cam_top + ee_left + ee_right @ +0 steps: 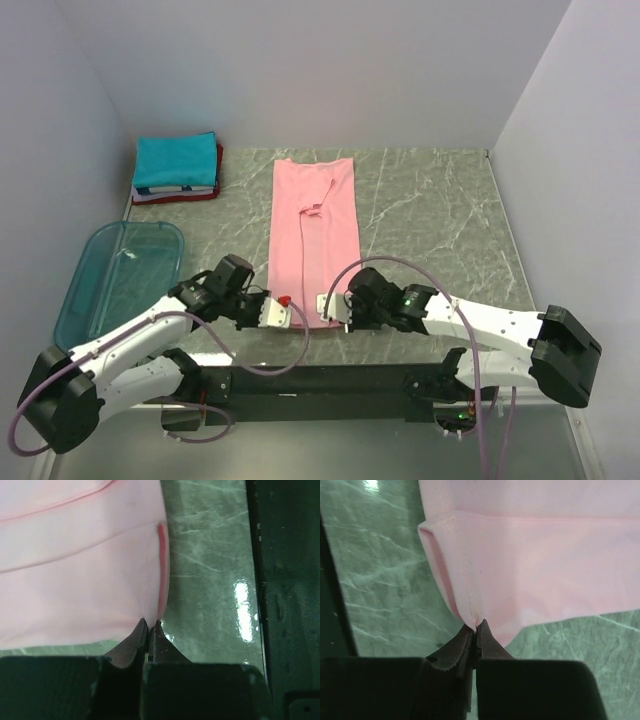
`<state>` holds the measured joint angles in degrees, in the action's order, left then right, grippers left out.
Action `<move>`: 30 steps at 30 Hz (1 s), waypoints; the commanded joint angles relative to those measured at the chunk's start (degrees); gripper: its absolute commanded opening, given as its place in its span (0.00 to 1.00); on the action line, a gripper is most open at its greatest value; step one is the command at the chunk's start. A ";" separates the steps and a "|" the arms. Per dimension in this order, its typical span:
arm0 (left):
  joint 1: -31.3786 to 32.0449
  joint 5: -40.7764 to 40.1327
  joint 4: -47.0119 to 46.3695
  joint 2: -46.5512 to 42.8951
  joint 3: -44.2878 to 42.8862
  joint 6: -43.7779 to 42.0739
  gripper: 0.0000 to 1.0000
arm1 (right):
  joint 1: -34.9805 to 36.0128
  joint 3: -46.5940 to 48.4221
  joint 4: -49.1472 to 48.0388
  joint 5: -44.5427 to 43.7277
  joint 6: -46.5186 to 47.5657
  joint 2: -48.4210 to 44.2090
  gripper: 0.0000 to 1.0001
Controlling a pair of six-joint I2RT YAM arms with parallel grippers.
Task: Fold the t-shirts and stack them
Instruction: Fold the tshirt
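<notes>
Pink t-shirt (313, 235): near hem corners apparently in both closed jaws, open tabletop (430, 220) alongside.

One pink t-shirt (313, 235) and one folded teal t-shirt (176, 160) are visible; the lower shirts (178, 193) beneath the teal one are too edge-on to count. There is one blue bin (120, 275), one table (430, 220), and two claws: left claw (288, 310), right claw (325, 303).

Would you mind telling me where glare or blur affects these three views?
Top external: even, soft light, but a blown-out glare patch on the table's near edge by the left arm. Left wrist: a bright glare patch on the glossy table beside the pink t-shirt; the left gripper looks dark and soft. Right wrist: faint glare at the top-left corner; the right gripper is likewise dark and soft.
</notes>
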<state>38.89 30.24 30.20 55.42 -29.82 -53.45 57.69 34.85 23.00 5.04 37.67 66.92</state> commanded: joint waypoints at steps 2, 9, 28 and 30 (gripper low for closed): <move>-5.47 4.47 3.82 4.42 -7.16 -1.04 0.00 | -5.81 5.48 1.43 1.64 3.37 1.11 0.00; -11.73 6.50 1.80 15.59 -14.64 -3.76 0.01 | -14.78 13.83 1.52 3.66 12.06 8.49 0.00; -23.95 8.96 -1.28 46.18 -42.77 -5.17 0.00 | -27.37 35.72 0.99 6.39 21.83 32.91 0.00; -24.48 8.96 -2.42 48.20 -44.53 -5.09 0.00 | -28.24 38.27 1.16 6.30 22.36 34.33 0.00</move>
<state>15.29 36.95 29.32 101.80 -71.02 -57.74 30.79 68.66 23.94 10.81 57.98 99.70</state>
